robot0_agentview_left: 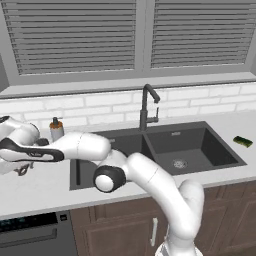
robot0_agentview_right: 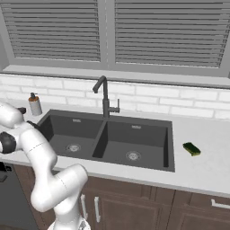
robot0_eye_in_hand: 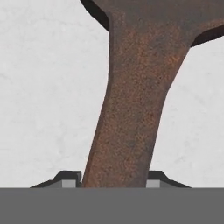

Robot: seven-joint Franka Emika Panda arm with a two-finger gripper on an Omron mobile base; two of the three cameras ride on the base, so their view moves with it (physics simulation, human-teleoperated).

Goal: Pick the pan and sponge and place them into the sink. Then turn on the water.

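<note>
In the hand view the pan's long brown handle runs up from between my fingertips to the dark pan bowl at the top edge. My gripper is shut on that handle, low over the white counter left of the sink. The green sponge lies on the counter right of the sink, also seen as the sponge from the right base. The charcoal double-basin sink is set into the counter, and the sink holds nothing in either basin.
A dark faucet stands behind the divider between the basins; the faucet points forward. A soap bottle stands at the back left of the sink, close to my forearm. The white tiled wall and window blinds close off the back.
</note>
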